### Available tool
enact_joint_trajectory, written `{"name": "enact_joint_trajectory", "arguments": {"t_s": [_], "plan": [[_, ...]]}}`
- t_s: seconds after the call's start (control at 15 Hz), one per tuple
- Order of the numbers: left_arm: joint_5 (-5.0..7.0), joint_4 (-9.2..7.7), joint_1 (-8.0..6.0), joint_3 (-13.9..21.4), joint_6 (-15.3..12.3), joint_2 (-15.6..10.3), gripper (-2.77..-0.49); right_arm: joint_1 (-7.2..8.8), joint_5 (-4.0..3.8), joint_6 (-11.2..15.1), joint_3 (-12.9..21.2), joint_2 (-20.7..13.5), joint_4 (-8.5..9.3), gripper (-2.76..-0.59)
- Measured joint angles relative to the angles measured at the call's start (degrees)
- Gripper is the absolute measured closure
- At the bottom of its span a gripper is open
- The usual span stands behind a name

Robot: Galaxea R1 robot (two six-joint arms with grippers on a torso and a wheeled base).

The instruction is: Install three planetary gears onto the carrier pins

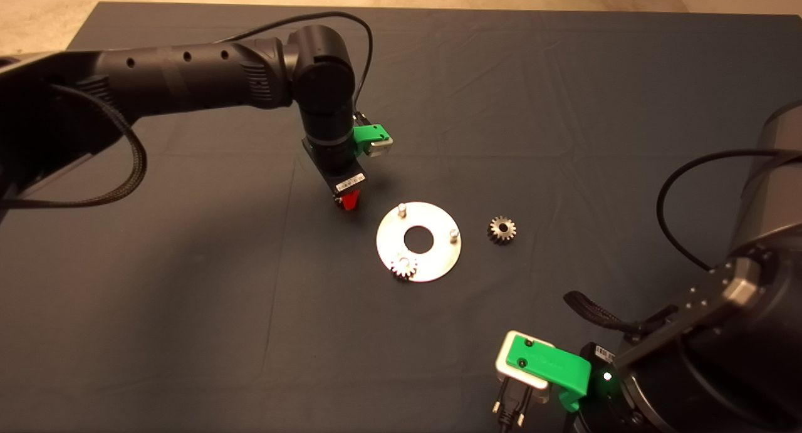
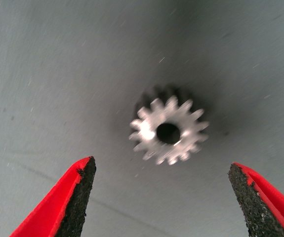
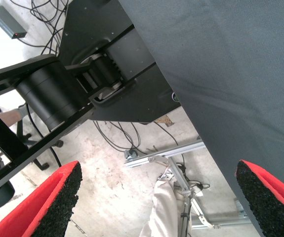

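A shiny silver disc [image 1: 438, 252] lies mid-mat. Two bare carrier pins [image 1: 401, 208] [image 1: 455, 234] stand on it. One planetary gear [image 1: 405, 267] sits on the disc's near-left pin. A second gear [image 1: 502, 229] lies loose on the mat, right of the disc. My left gripper [image 1: 349, 201] points straight down just left of the disc. In the left wrist view it [image 2: 161, 170] is open, its fingers [image 2: 80, 187] wide apart above a third gear [image 2: 149, 126] lying flat on the mat; the gripper hides this gear in the head view. My right gripper [image 1: 545, 365] is parked at the lower right, open [image 3: 156, 173].
The dark mat [image 1: 188, 333] covers the table, and its far edge meets pale floor [image 1: 37, 19]. The left arm [image 1: 188, 76] spans the far left. The right wrist view shows the mat's edge [image 3: 181, 98], the robot base [image 3: 48, 94] and floor cables [image 3: 117, 138].
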Motion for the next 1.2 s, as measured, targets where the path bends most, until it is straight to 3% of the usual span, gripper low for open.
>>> {"name": "enact_joint_trajectory", "arguments": {"t_s": [0.27, 0.73, 1.2], "plan": [[-0.2, 0.02, 0.0, 0.0, 0.2, -0.38, -1.89, 0.02, -0.01, -0.02, 0.0, 0.02, 0.0, -2.33], [-5.68, 0.02, 0.02, 0.12, -0.49, -1.29, -1.89, 0.0, 0.02, -0.05, 0.0, 0.22, 0.0, -2.33], [-7.38, 0.0, 0.47, 0.23, -0.5, -2.1, -1.89, 0.0, -0.01, -0.16, 0.02, 0.3, 0.0, -2.33]]}}
